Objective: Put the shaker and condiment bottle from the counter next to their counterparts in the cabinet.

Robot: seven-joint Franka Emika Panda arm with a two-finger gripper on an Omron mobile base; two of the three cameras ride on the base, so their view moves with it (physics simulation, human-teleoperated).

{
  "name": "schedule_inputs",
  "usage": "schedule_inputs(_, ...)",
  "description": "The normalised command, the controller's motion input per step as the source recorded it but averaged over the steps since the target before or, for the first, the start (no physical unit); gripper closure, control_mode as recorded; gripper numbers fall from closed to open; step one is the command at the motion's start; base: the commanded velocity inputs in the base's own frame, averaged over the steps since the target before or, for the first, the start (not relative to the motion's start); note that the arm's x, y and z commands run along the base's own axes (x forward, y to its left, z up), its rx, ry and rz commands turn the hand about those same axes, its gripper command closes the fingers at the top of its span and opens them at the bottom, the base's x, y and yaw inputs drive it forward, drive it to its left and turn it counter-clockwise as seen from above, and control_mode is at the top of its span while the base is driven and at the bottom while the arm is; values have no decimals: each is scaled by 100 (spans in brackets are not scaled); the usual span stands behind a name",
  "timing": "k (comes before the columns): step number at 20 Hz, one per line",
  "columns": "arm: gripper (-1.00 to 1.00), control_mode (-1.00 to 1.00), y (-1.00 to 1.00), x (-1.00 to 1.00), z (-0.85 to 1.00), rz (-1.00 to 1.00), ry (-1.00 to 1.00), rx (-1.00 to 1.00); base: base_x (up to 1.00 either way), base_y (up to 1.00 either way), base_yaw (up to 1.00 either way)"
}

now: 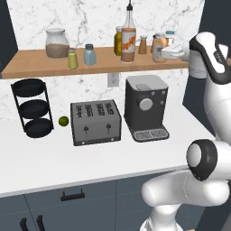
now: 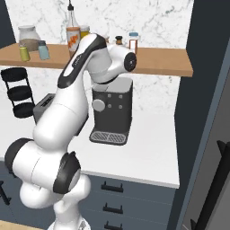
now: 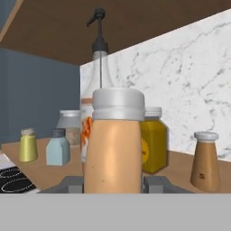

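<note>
Condiment bottle (image 3: 115, 144) is held clamped in the closed gripper (image 1: 168, 53) over the shelf (image 1: 54, 65), right of the tall spouted bottle (image 1: 128, 43), and should be lowered upright, clear of neighbouring jars.

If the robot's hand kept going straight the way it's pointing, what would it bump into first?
Probably the tall orange-labelled bottle, standing right behind the condiment bottle that the gripper holds; the yellow jar is close beside. Depth is hard to judge.
</note>
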Motion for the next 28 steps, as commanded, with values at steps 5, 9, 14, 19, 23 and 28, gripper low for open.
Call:
schedule_inputs(5, 100, -100, 2, 20, 0, 5, -2, 1, 0, 0, 0)
schedule_inputs(9, 100, -100, 0, 16, -1, 6, -5, 2, 0, 0, 0)
schedule_inputs(14, 100, -100, 1, 16, 0, 4, -3, 1, 0, 0, 0)
schedule_inputs(19, 100, -100, 7, 17, 0, 3, 0, 0, 0, 0, 0)
schedule_inputs(23, 100, -100, 14, 17, 0, 1, 0, 0, 0, 0, 0)
schedule_inputs(28, 100, -100, 4, 7, -1, 2, -1, 0, 0, 0, 0)
